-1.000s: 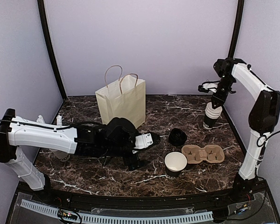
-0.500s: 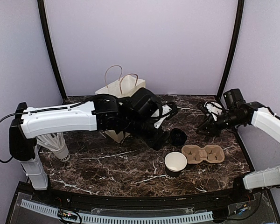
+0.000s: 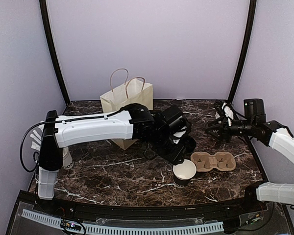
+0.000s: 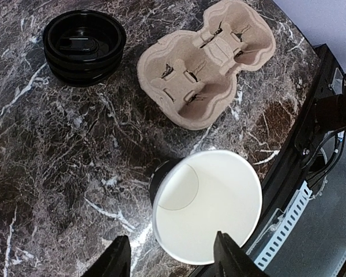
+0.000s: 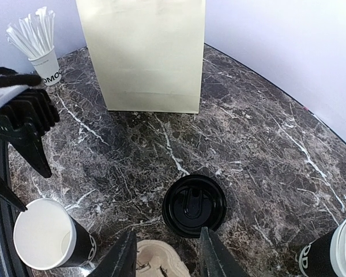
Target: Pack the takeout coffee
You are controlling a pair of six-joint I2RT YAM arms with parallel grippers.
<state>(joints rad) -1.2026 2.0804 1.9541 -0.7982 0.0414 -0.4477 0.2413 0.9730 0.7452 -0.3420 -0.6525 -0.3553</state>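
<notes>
**While the paper cup point(image 4: 206, 202) is standing lidless, both grippers are gaping empty**

As the left gripper point(image 4: 172, 258) is hanging over it, its fingers are drawing together, gripping nothing. The cup is standing upright, mouth up, just left of the tan pulp tray point(image 4: 207, 60), whose long axis is running along the marble table point(image 3: 112, 176)'s near edge. Black lids point(image 4: 84, 46) are lying stacked behind them. The right gripper point(image 5: 165, 257) is hovering well apart, fingers parted.
</notes>
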